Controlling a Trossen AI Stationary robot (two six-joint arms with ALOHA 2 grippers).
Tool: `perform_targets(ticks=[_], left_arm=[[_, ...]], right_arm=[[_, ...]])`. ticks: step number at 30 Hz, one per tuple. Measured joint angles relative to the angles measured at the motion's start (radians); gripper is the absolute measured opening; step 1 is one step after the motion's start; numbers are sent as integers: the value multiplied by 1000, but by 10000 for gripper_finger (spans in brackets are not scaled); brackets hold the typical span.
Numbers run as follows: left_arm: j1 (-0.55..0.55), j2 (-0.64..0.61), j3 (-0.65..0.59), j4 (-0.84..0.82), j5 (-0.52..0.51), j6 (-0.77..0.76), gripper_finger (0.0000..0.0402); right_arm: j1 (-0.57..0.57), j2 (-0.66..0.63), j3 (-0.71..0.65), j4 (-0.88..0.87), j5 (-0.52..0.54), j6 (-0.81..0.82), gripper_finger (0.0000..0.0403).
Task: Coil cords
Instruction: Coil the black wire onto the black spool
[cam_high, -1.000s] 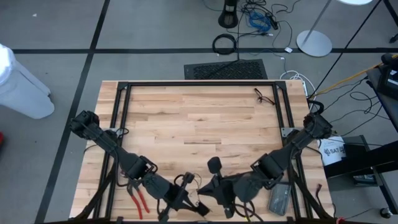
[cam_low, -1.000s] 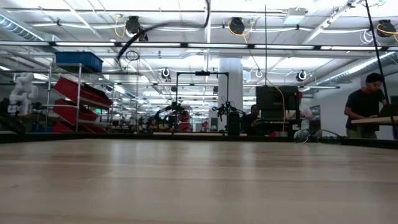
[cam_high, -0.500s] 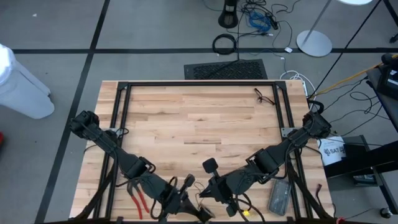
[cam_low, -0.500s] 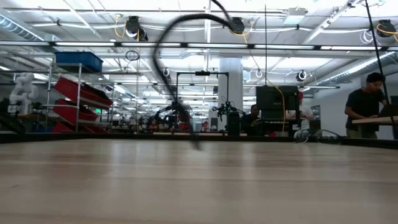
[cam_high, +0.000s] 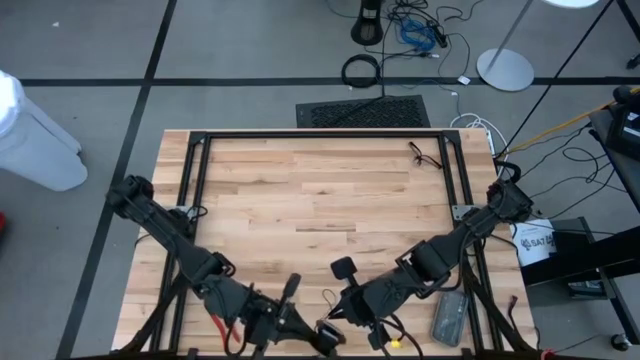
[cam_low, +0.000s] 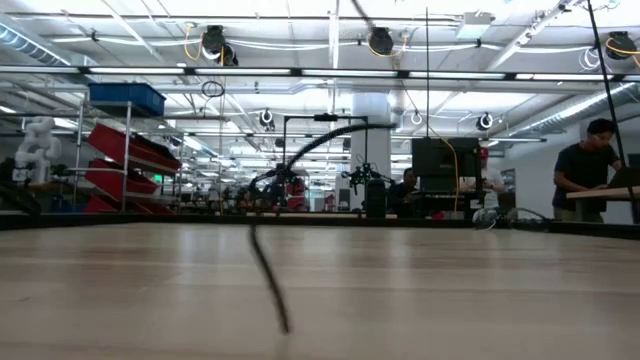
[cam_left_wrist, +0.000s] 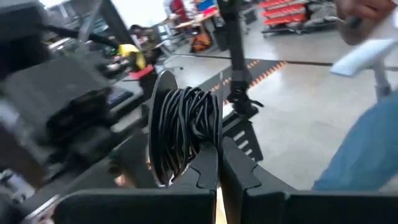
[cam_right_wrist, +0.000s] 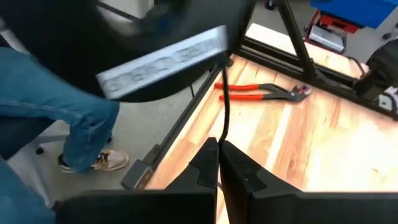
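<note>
Both grippers meet above the table's near edge, in the middle. My left gripper (cam_high: 312, 330) is shut on a flanged spool wound with several turns of thin black cord (cam_left_wrist: 183, 130). My right gripper (cam_high: 338, 315) is shut on a single strand of the same cord (cam_right_wrist: 224, 106), which leads from its fingers toward the left arm. In the low view a slack loop of the cord (cam_low: 265, 260) hangs in front of the camera. I see no puck. My left gripper pinches the rim of the spool's side disc between its two fingers. The fingers point level and lie beside the turns. The spool stands out beyond the fingertips, lifted clear of the table. My right gripper pinches one strand of the cord (cam_right_wrist: 221, 135) between its two fingers, which slant down from above. The strand leaves the fingers nearly straight and is clear of the table.
Red-handled pliers (cam_right_wrist: 261, 92) lie on the wood near the front left, partly under the left arm (cam_high: 225, 330). A black frame (cam_high: 320, 135) rims the table. Glasses (cam_high: 425, 155) lie far right, a grey case (cam_high: 447, 318) near right. A person's leg and shoe (cam_right_wrist: 81, 134) are beside the near edge.
My left gripper has risen, rolled about its own axis and shifted a little toward the near edge with the spool. My right gripper has tipped and rolled almost in place. The slack cord between them has swung down from high up until it hangs low before the low camera.
</note>
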Motion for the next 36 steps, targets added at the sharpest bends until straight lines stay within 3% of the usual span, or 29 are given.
perform_targets(ticks=[10,21,28,36], left_arm=[[-7,-37,0,-12,-62,-33,2],[-10,-44,0,-62,-150,-87,2],[-16,-45,0,-189,-262,-175,2],[-14,-47,1,-290,-356,-242,2]], right_arm=[[48,1,0,-97,47,122,11],[140,1,-2,-274,423,347,51],[200,0,-146,-156,687,472,80],[174,1,-383,112,651,530,99]])
